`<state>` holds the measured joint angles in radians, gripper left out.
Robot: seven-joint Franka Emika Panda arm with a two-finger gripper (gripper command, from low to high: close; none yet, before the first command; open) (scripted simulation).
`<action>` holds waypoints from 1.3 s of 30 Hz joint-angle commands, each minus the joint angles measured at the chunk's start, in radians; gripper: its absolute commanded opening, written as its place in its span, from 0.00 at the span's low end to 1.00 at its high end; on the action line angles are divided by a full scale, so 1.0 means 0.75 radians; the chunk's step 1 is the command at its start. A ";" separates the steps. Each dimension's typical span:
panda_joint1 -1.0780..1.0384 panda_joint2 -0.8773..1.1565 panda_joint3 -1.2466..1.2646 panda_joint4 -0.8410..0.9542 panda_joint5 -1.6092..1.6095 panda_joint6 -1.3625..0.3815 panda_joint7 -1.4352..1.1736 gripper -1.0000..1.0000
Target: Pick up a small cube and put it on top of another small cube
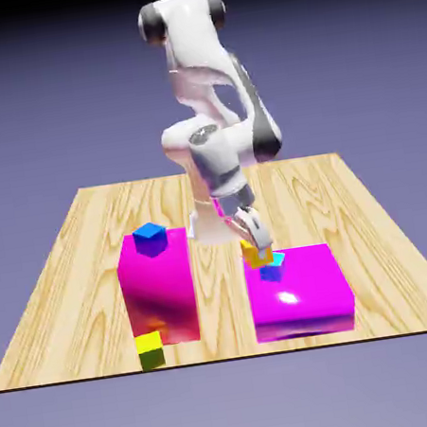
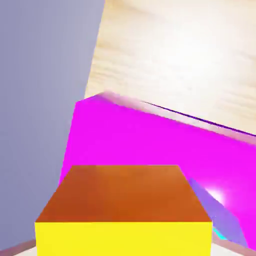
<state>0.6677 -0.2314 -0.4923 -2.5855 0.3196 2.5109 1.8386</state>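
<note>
Orange cube (image 2: 122, 195), nearest the hand camera: filling the lower middle of the frame, its flat faces being pinched by the claw (image 1: 258, 248). Cyan cube (image 1: 274, 265): sitting close by on the low magenta block (image 1: 302, 302), exterior view's lower right; contact uncertain. Handling: needing lift, square centring, gentle lowering, then release. Table (image 1: 402, 305): showing pale, streaky wood grain.

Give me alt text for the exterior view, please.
A robot arm's gripper holds an orange cube by a light-blue cube on the low magenta block. At the exterior view's left, a darker blue cube tops a taller magenta block, with a yellow-green cube near its foot.
</note>
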 commanded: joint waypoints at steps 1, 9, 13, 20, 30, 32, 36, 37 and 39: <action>0.048 -0.048 -0.031 0.011 -0.058 -0.046 0.006 0.00; 0.434 -0.435 -0.276 0.095 -0.510 -0.403 0.049 0.00; 0.626 -0.628 -0.398 0.137 -0.736 -0.581 0.070 0.00; 0.964 -0.967 -0.613 0.210 -1.132 -0.894 0.108 0.00; 1.445 -1.450 -0.920 0.315 -1.698 -1.340 0.161 0.00; 1.542 -1.546 -0.981 0.336 -1.811 -1.429 0.172 0.00; 1.672 -1.673 -1.065 0.364 -1.955 -1.544 0.181 0.00; 1.659 -1.690 -1.113 0.338 -1.999 -1.517 0.182 0.00; 1.634 -1.724 -1.210 0.284 -2.087 -1.462 0.185 0.00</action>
<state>1.8930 -1.5242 -1.3996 -2.3724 -1.2448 1.4155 1.9776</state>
